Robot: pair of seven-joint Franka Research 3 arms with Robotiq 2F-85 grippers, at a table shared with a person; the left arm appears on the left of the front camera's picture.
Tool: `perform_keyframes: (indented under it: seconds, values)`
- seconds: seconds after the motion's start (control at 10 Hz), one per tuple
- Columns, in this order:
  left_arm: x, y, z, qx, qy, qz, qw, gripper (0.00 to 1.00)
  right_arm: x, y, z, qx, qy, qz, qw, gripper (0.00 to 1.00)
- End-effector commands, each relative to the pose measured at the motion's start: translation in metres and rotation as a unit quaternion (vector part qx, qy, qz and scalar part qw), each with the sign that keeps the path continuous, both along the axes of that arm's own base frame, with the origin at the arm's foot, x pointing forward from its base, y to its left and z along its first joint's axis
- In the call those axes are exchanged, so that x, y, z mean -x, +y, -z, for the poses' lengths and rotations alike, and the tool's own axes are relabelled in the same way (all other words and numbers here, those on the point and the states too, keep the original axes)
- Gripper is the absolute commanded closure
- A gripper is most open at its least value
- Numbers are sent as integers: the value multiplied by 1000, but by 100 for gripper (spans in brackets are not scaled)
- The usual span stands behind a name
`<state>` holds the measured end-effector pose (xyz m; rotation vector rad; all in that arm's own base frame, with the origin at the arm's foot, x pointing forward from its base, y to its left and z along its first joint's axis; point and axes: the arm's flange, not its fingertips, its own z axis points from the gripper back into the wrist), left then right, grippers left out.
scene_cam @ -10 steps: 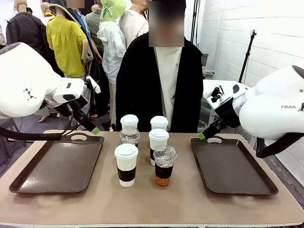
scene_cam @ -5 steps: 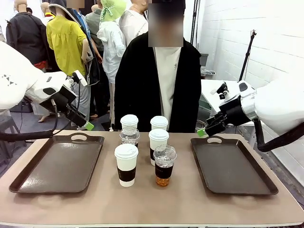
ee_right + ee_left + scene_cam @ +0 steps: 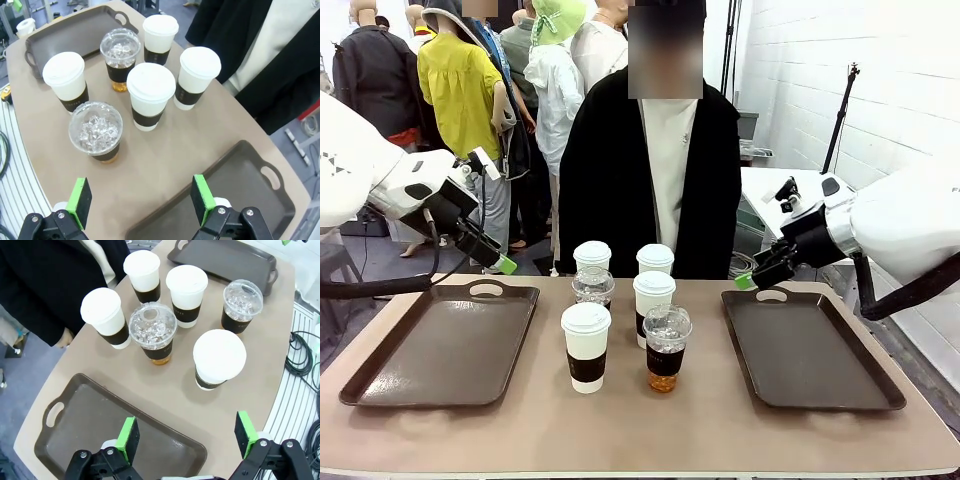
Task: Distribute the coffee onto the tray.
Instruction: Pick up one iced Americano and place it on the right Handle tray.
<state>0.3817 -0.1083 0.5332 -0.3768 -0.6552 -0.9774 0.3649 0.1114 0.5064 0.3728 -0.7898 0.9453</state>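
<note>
On a tan table (image 3: 640, 430), six coffee cups (image 3: 586, 345) cluster between two bare trays (image 3: 440, 350), apparently staged for either arm, while the left gripper (image 3: 186, 435) and right gripper (image 3: 140, 196) hover spread, empty.

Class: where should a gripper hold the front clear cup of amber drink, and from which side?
Around the black sleeve of the clear cup, jaws level, coming from the near right. The cup stands upright, its dome lid looks flimsy, and white cups stand close behind and to its left, while that side is free.
</note>
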Motion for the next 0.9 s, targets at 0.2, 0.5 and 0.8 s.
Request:
perform_keyframes:
  seconds: [0.2, 0.5, 0.8]
  values:
    - [-1, 0, 1, 4, 3, 1, 1000, 0, 1, 0, -2, -9, 1, -6, 1000, 0]
    - [-1, 0, 1, 4, 3, 1, 1000, 0, 1, 0, -2, -9, 1, -6, 1000, 0]
    - [-1, 0, 1, 4, 3, 1, 1000, 0, 1, 0, -2, -9, 1, -6, 1000, 0]
